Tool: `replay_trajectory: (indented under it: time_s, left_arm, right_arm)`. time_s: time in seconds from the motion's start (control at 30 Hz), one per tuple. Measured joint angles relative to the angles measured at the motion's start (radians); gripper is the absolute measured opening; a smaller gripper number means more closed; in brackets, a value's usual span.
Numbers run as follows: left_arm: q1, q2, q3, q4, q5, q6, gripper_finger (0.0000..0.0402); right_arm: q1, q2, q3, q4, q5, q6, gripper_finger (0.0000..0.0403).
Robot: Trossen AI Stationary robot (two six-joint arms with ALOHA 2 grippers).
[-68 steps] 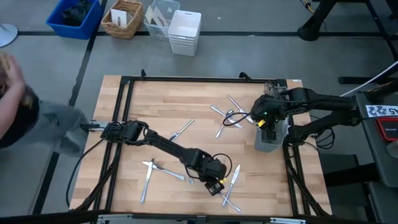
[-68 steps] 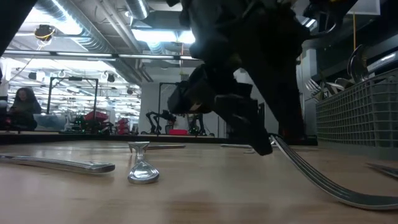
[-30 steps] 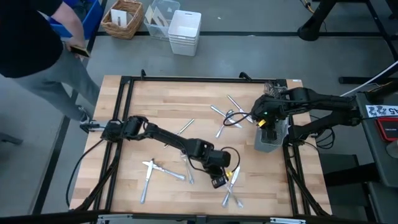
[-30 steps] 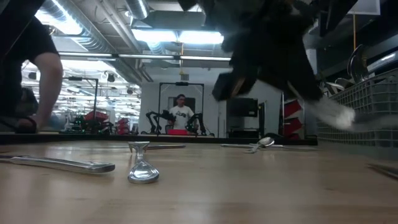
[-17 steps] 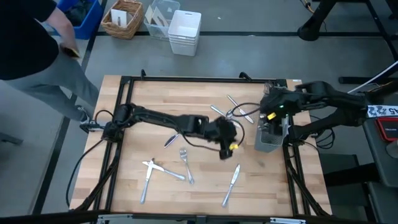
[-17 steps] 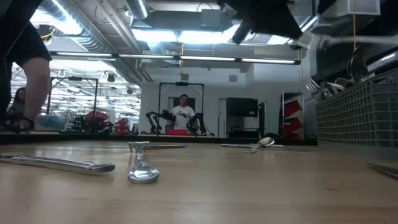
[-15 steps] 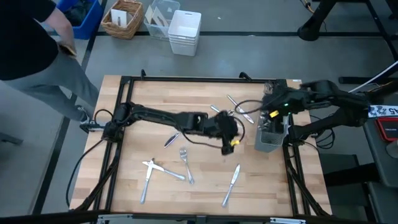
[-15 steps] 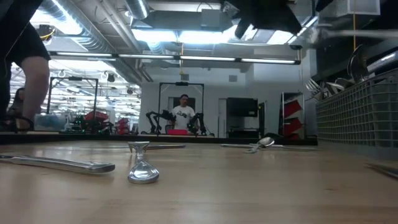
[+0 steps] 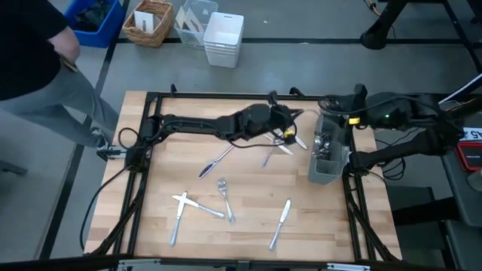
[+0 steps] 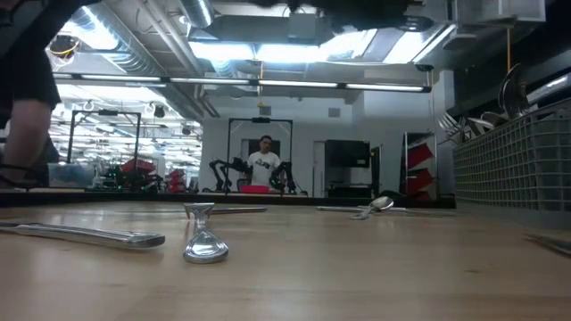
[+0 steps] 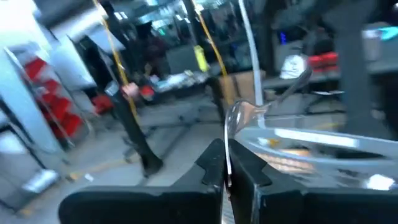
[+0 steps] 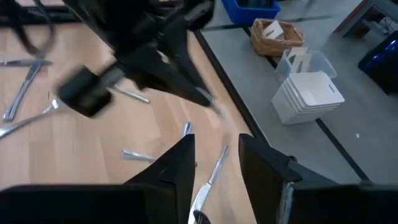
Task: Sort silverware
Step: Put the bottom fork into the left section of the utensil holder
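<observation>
left pincer carries a piece of silverware at the far side of the worktop

the silverware is slim, shiny silver-coloured metal. in the left wrist view the left pincer (image 11: 227, 177) is clenched on one piece (image 11: 239, 118) — a thin curved bright strip rising from between the dark fingers (image 11: 211, 163); whether it is a fork, spoon or knife cannot be told. in the high view that pincer (image 9: 285, 124) hangs over the far middle of the wooden worktop (image 9: 248, 226), just beside a small cluster of cutlery (image 9: 285, 147) lying crossed on the wood.

the right pincer (image 9: 331, 105) sits at the far right, above the dark wire-mesh caddy (image 9: 328, 159), which holds several forks and spoons standing heads up. in the right wrist view its fingers (image 12: 177, 165) stand apart with nothing between them — released.

loose pieces lie well apart from both pincers: a knife (image 9: 215, 160) slanted mid-worktop, a fork (image 9: 225, 199) nearer the front, a crossed pair (image 9: 184, 206) at front left, and a table knife (image 9: 280, 221) at front right. in the low view a long handle (image 10: 85, 234) lies flat at left, with a small rounded piece (image 10: 205, 242) beside it.

a person (image 9: 38, 68) stands off the worktop's far left corner.
</observation>
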Motion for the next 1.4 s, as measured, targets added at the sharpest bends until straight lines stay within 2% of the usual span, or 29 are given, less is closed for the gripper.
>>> replay_trajectory:
  time_s: [0.13, 0.27, 0.57, 0.73, 0.8, 0.97, 1.03, 1.13, 1.3, 1.4]
  left_arm:
    - [0.039, 0.046, 0.0, 0.087, 0.0, 0.146, 0.0]
    - [0.076, 0.09, 0.0, 0.199, 0.016, 0.36, 0.0]
    - [0.133, 0.164, -0.001, 0.228, 0.232, 0.804, 0.0]
    - [0.145, 0.193, -0.001, 0.229, 0.276, 0.993, 0.0]
    - [0.148, 0.194, -0.002, 0.221, 0.281, 1.031, 0.0]
    - [0.149, 0.192, -0.001, 0.244, 0.281, 1.034, 0.0]
    - [0.149, 0.192, -0.001, 0.243, 0.281, 1.038, 0.0]
    - [0.151, 0.192, -0.001, 0.25, 0.281, 1.08, 0.0]
    - [0.152, 0.192, -0.001, 0.244, 0.281, 1.131, 0.0]
    - [0.149, 0.192, -0.001, 0.248, 0.281, 1.131, 0.0]
  right_arm:
    - [0.0, -0.005, 0.0, 0.003, 0.002, 0.0, 0.0127]
    - [0.0, -0.004, 0.0, 0.002, 0.002, -0.001, 0.0127]
    - [0.0, 0.025, 0.0, -0.002, 0.002, -0.01, 0.0127]
    - [0.0, 0.042, -0.001, -0.003, 0.027, 0.01, 0.0127]
    - [0.0, 0.056, -0.001, -0.003, 0.082, 0.072, 0.0127]
    - [0.0, 0.081, -0.035, -0.023, 0.303, 0.297, 0.0127]
    - [-0.001, 0.095, -0.043, -0.068, 0.333, 0.385, 0.0127]
    - [-0.003, 0.116, -0.044, -0.156, 0.295, 0.515, 0.0127]
    - [-0.034, 0.139, -0.045, -0.297, 0.17, 0.788, 0.0127]
    - [-0.05, 0.143, -0.061, -0.289, 0.148, 0.85, 0.0127]
